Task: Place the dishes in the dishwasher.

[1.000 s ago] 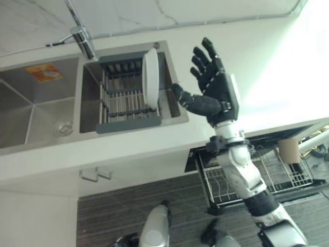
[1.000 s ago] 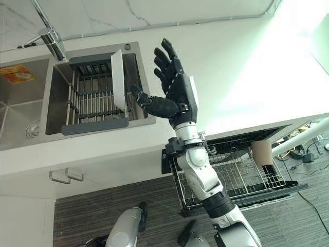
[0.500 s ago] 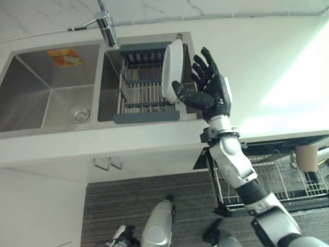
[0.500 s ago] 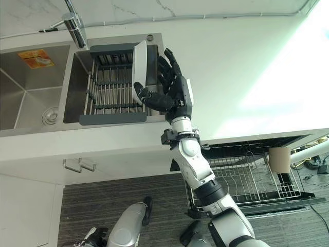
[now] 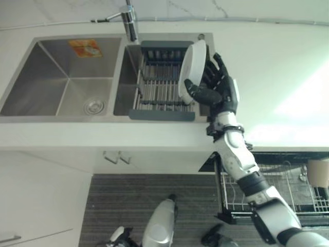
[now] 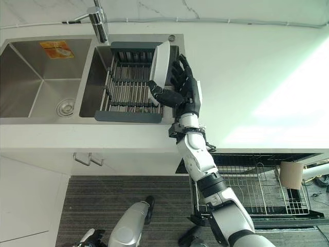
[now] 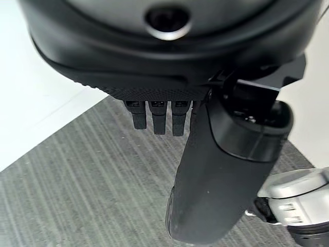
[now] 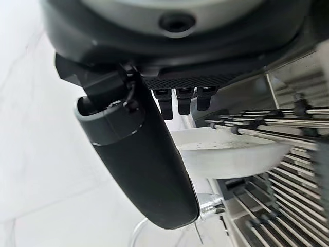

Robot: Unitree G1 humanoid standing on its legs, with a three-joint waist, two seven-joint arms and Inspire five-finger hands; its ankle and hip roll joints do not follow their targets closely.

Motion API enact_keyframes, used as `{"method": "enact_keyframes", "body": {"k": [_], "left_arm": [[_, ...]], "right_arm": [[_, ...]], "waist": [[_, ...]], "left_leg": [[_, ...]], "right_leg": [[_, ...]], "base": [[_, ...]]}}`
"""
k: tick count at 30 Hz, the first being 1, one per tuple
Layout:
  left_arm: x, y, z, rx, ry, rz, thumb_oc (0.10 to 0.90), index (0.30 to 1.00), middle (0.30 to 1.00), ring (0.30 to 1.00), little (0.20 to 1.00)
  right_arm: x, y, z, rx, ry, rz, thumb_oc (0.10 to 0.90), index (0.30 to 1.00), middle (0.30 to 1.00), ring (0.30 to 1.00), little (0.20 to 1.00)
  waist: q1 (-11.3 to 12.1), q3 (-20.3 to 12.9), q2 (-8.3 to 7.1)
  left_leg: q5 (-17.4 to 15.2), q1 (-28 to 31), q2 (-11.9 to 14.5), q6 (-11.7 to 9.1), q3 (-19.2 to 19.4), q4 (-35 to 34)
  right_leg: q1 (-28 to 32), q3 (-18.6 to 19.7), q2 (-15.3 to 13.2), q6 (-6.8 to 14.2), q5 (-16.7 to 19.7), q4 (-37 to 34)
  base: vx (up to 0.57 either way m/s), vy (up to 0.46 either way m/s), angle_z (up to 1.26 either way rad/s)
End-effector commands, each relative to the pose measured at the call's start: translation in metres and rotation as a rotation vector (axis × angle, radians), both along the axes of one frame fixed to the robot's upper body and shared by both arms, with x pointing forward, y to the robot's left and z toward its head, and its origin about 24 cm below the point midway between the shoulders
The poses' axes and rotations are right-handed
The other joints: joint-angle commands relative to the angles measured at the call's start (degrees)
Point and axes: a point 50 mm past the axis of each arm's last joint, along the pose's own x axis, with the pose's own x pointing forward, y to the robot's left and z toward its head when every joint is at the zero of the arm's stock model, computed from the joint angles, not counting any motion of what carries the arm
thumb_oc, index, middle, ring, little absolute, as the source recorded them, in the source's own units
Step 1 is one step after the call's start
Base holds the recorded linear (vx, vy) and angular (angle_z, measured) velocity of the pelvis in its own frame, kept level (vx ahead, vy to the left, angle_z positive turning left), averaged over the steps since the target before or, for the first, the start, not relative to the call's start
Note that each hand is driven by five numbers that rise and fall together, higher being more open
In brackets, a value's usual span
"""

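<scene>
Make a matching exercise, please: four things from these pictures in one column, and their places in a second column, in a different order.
Things:
1. plate
2. tap
3. sticker
4. dishwasher rack

Places:
A. on the back wall of the left sink basin
B. below the counter, pulled out
C. on edge in the drying rack, at the right hand
D. behind the sink, between the basins

Pairs: 1-C, 2-D, 3-A, 4-B

1. The right hand (image 6: 187, 92) covered the plate's (image 6: 160, 63) far side; contact there could not be judged.
2. The dishwasher rack (image 6: 247, 190) was partly hidden under the table (image 6: 247, 77).
3. The cup (image 5: 319, 172) was cut by the right edge.
</scene>
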Motion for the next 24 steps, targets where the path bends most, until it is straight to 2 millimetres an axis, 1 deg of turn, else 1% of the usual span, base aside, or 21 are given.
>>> {"method": "enact_keyframes", "body": {"k": [1,5,13,14,15,16,21,24], "left_arm": [[-0.004,0.019,0.004,0.113,-0.003,-0.112,0.8,0.9,0.9,0.9,0.9],[-0.006,0.019,0.003,0.107,-0.004,-0.108,0.8,0.9,0.9,0.9,0.9],[-0.004,0.02,0.005,0.104,-0.01,-0.122,0.8,0.9,0.9,0.9,0.9],[-0.003,0.02,0.005,0.108,-0.009,-0.129,0.8,0.9,0.9,0.9,0.9],[-0.002,0.021,0.005,0.111,-0.01,-0.13,0.8,0.9,0.9,0.9,0.9],[-0.002,0.022,0.005,0.111,-0.013,-0.128,0.8,0.9,0.9,0.9,0.9],[0.0,0.022,0.007,0.109,-0.029,-0.142,0.8,0.9,0.9,0.9,0.9],[0.001,0.02,0.007,0.101,-0.036,-0.144,0.8,0.9,0.9,0.9,0.9]], "right_arm": [[-0.003,0.002,0.074,0.04,-0.279,0.035,0.8,0.9,0.9,0.9,0.9],[0.0,0.004,0.072,0.027,-0.258,0.02,0.8,0.9,0.9,0.9,0.9],[0.005,0.003,0.073,-0.001,-0.228,-0.008,0.8,0.9,0.9,0.9,0.9],[0.007,0.003,0.073,-0.012,-0.219,-0.009,0.751,0.827,0.827,0.827,0.827],[0.009,0.003,0.072,-0.041,-0.206,-0.025,0.497,0.446,0.446,0.446,0.446],[0.01,0.002,0.073,-0.059,-0.2,-0.04,0.4,0.3,0.3,0.3,0.3],[0.014,-0.007,0.077,-0.126,-0.22,-0.139,0.4,0.3,0.3,0.3,0.3],[0.014,-0.009,0.077,-0.128,-0.229,-0.195,0.4,0.3,0.3,0.3,0.3]], "waist": [[1.2,-1.5,0.0],[1.6,-1.7,0.17],[2.5,-1.9,0.17],[2.6,-1.8,0.14],[2.8,-1.8,0.05],[2.8,-1.7,0.02],[3.4,-1.2,0.17],[3.4,-1.1,0.35]], "left_leg": [[1.5,3.0,2.7,-3.3,0.7,-8.6],[1.5,3.2,2.3,-3.2,0.4,-8.6],[1.3,3.5,1.6,-2.8,-0.5,-8.6],[1.4,3.5,1.6,-2.8,-0.6,-8.6],[1.4,3.4,1.6,-2.8,-0.7,-8.6],[1.5,3.3,1.6,-2.8,-0.8,-8.6],[1.7,2.9,1.3,-2.7,-1.2,-8.6],[1.8,2.9,1.3,-2.7,-1.1,-8.6]], "right_leg": [[5.0,2.3,-3.5,4.1,-6.8,2.4],[5.0,2.3,-3.8,4.2,-6.7,2.4],[5.1,2.5,-4.2,4.1,-6.4,2.4],[5.2,2.4,-4.2,4.1,-6.3,2.4],[5.2,2.4,-4.1,4.1,-6.3,2.4],[5.2,2.4,-4.1,4.1,-6.3,2.4],[5.1,2.1,-4.1,4.0,-6.3,2.4],[5.0,2.1,-4.2,4.0,-6.2,2.4]], "base": [[0.0,0.0,0.0],[0.0,0.0,0.0],[0.01,0.005,0.03],[0.01,-0.015,0.07],[0.01,-0.023,0.12],[-0.01,-0.036,0.13],[-0.02,-0.01,0.08],[-0.03,0.01,0.17]]}}
